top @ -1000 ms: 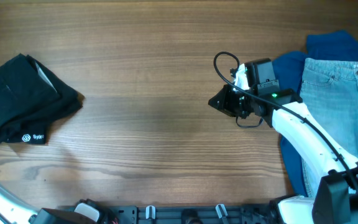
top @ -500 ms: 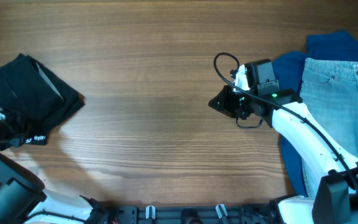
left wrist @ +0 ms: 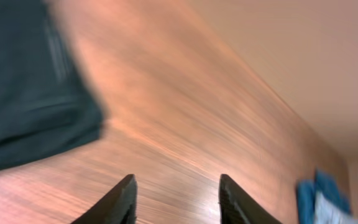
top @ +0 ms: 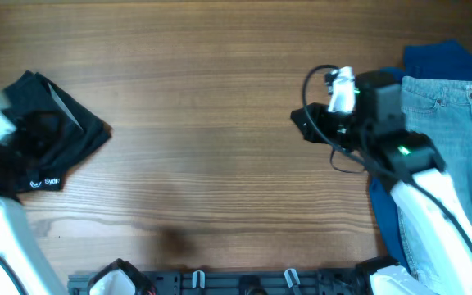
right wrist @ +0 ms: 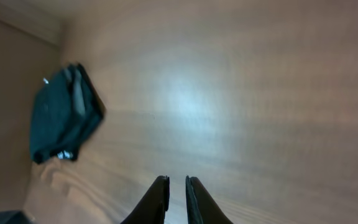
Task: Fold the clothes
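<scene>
In the left wrist view, the left gripper (left wrist: 178, 200) is seen with its fingers set wide apart and nothing between them; bare wooden table (top: 203, 164) is seen below. The right gripper (right wrist: 175, 198) is found nearly closed, a slim gap left between the fingers, and nothing is held.

The black folded garment (top: 72, 135), marked with a white logo, is located at the table's left edge. The left arm is positioned over its near left part; the gripper is raised clear of it.

At the right edge, the light-blue jeans (top: 457, 139) are laid flat upon the blue garment (top: 441, 57). The right arm is held above the jeans' left side, its gripper pointing over bare wood.
</scene>
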`<state>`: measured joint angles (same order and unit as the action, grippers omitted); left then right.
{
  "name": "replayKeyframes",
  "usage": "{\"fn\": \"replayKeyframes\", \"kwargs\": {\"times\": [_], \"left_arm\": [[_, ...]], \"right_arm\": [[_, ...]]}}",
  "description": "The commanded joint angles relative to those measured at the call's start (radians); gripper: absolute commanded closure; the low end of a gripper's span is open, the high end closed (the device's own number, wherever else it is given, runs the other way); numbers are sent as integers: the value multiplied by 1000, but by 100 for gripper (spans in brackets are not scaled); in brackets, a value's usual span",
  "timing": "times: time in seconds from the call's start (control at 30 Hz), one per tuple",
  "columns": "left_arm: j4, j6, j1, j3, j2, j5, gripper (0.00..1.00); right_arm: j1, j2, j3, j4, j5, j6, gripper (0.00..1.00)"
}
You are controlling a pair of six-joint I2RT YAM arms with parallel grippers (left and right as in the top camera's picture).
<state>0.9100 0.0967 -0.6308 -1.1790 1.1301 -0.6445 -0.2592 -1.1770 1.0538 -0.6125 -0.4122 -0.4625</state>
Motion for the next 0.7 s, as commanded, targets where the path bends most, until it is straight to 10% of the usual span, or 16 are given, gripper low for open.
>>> {"fn": "replayKeyframes", "kwargs": {"times": [0.0, 0.13, 0.17, 0.23, 0.67], "left_arm": [[53, -66, 221, -4, -220, 133, 41], [167, -66, 431, -4, -360, 304, 27], [215, -66, 469, -4, -370, 357, 0], [261, -66, 492, -3, -369, 431, 0], [288, -63, 493, -3, -360, 437, 0]], "right_arm": [[2, 182, 48, -31, 145, 153, 81], [2, 344, 48, -48, 151, 256, 41], [2, 369, 48, -61, 151, 257, 29], [2, 392, 48, -90, 151, 256, 1], [2, 255, 48, -271, 150, 135, 0]]}}
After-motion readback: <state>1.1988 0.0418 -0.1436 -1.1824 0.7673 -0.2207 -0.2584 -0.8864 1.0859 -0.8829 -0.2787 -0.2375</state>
